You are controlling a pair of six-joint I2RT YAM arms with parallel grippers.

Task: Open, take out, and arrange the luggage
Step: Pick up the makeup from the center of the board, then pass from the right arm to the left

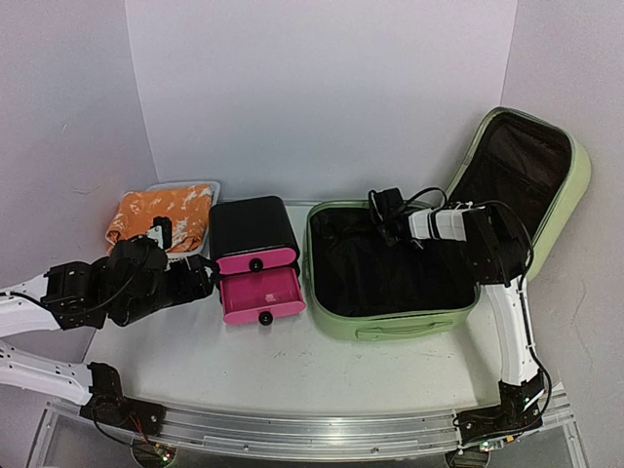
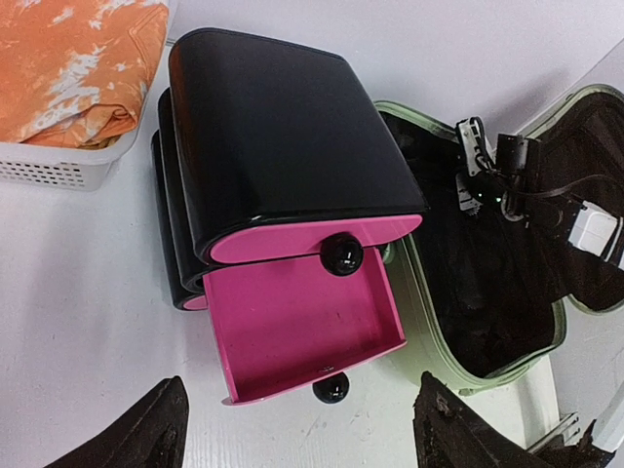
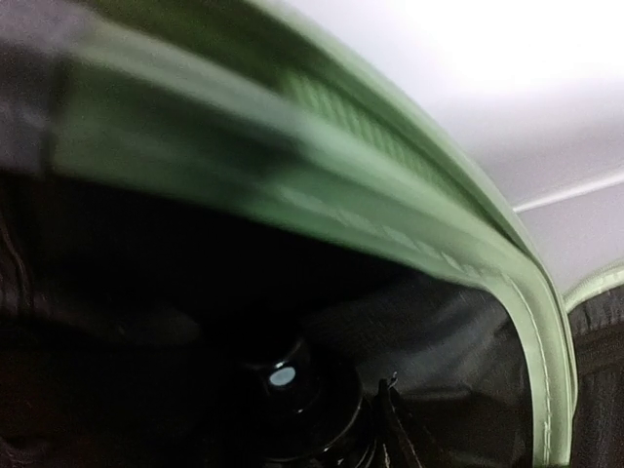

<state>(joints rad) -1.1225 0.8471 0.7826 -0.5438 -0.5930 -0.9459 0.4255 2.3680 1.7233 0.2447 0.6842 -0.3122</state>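
The luggage [image 1: 409, 327] has a smooth hard shell and matt cloth lining [image 1: 380, 278].

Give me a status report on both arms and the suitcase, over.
Left end effector open, near pink drawer. Right end effector inside open suitcase, jaws unclear. No obstruction seen.

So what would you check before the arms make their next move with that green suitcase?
1. Is the luggage open, lid leaning back: ok.
2. Is the right gripper inside the luggage, at its far left corner: ok.
3. Is the right gripper holding anything: cannot tell; its own camera view is dark and blurred.
4. Is the left gripper open and empty: ok.
5. Is the bottom drawer pulled out and empty: ok.
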